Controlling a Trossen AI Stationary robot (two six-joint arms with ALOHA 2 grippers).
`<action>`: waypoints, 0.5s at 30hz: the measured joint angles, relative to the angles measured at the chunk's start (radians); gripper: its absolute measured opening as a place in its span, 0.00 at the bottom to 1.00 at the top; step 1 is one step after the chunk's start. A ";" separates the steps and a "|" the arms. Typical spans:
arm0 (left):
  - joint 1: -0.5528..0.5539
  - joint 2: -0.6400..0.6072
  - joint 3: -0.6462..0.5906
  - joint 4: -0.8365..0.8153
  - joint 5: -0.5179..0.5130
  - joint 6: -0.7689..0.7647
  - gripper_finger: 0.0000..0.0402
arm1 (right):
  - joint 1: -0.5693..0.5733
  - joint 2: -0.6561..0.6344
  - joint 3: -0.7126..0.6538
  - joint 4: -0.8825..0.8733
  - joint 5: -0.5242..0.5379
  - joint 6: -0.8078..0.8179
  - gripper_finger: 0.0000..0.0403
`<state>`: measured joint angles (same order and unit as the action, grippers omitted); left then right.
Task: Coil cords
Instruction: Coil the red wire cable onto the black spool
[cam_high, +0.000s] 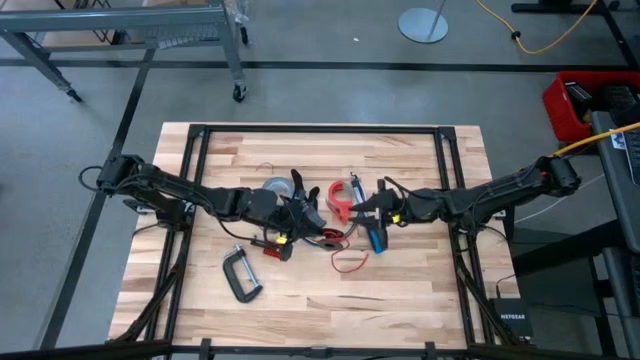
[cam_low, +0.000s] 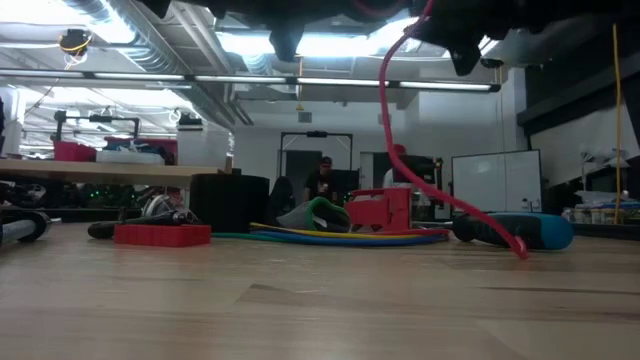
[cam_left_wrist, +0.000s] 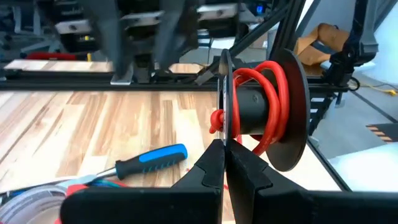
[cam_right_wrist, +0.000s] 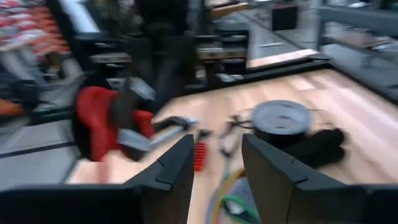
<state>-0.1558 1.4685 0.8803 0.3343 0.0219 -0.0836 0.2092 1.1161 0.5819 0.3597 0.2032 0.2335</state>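
My left gripper (cam_left_wrist: 224, 146) is shut on a black spool (cam_left_wrist: 267, 106) held above the table's middle. A red cord (cam_left_wrist: 273, 87) is wound round the spool's core. From up there the red cord (cam_low: 385, 120) hangs down, and its free end (cam_high: 348, 262) lies on the wood in front of the blue-handled screwdriver (cam_low: 510, 230). A cord of coloured strands (cam_low: 330, 236) lies flat on the table. My right gripper (cam_high: 372, 205) hovers right of the spool; in its wrist view it (cam_right_wrist: 217, 155) stands open with nothing between its fingers. My left gripper pinches the rim of the spool's nearer thin flange (cam_left_wrist: 224, 121) between its two fingers. The fingers come nearly level from the table's left. The spool is lifted clear with its core level and its flanges upright; the red cord trails slack from it to the table.
A grey tape roll (cam_high: 277, 187) and a red tape dispenser lie behind the grippers. A black C-clamp (cam_high: 240, 275) lies near the front left and a small red block (cam_low: 160, 235) beside it. A black metal frame (cam_high: 320, 130) borders the table.
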 joint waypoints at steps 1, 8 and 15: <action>0.000 0.000 0.000 -0.003 0.000 -0.006 0.00 | 0.000 0.001 0.000 0.011 -0.029 0.005 0.34; 0.000 0.000 0.000 -0.010 -0.002 -0.014 0.00 | 0.000 0.001 0.000 0.067 -0.110 0.025 0.34; 0.002 0.000 0.000 -0.002 -0.003 -0.011 0.00 | 0.000 0.040 0.000 0.118 -0.156 0.035 0.34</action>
<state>-0.1543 1.4685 0.8803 0.3323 0.0193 -0.0949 0.2092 1.1562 0.5823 0.4780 0.0473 0.2685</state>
